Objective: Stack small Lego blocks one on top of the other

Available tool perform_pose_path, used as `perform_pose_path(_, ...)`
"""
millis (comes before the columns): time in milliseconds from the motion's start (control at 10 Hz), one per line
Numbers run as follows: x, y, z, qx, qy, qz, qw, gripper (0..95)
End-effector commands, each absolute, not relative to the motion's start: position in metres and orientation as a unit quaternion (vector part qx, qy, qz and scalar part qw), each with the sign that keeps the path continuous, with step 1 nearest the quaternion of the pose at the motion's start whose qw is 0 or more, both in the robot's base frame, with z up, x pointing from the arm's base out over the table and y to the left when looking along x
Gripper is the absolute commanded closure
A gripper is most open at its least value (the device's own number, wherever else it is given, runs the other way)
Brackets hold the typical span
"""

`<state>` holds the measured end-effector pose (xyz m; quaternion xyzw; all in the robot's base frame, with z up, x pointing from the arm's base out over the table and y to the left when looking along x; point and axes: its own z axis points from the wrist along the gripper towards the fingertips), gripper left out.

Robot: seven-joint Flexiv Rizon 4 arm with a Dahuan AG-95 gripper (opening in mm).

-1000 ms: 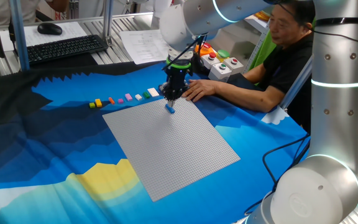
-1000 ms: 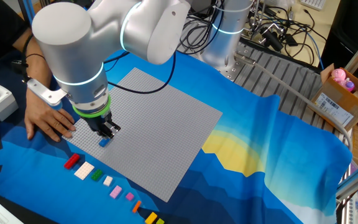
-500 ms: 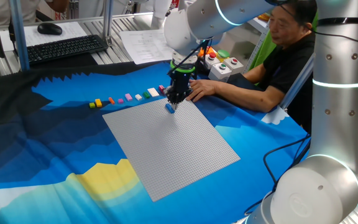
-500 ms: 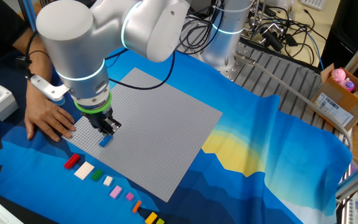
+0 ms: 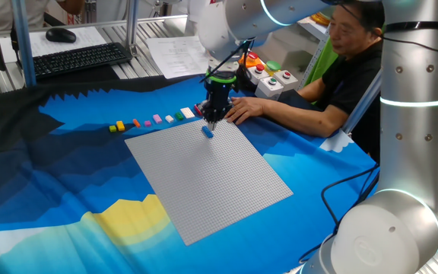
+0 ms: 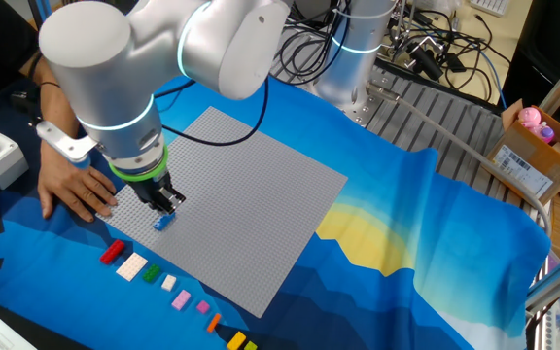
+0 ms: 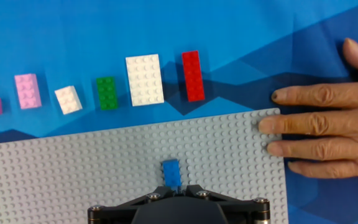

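pointing straight down, the closed claw (image 6: 166, 204) hovers just above the blue brick (image 7: 171, 172).

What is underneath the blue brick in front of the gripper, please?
The blue brick sits on the grey baseplate, near the edge by the person's hand. No other brick shows beneath it; the studs directly under it are covered.

The arm is shifting very slightly, so the pincer (image 5: 210, 120) is now sitting a touch nearer the corner of the grey baseplate (image 5: 204, 175) that the person's hand (image 5: 243, 109) is pressing down. The blue brick (image 5: 207, 132) is showing just clear of the pincer's closed tips, on the baseplate close to that corner.
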<state>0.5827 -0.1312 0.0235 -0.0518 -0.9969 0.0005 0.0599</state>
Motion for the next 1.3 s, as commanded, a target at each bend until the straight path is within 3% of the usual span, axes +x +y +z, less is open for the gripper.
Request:
perform_pose_path(100,0.584,-0.130,0.023,-0.053,-0.997,-0.002,0.061,95.0)
perform_pose_path(600,0.586,-0.126,0.008,-0.065,-0.996,-0.014,0.056,95.0)
perform_pose_path(900,0.585,-0.122,0.022,-0.071,-0.996,-0.009,0.062,95.0)
perform_pose_path(1300,0.584,-0.120,0.019,-0.077,-0.995,-0.010,0.059,95.0)
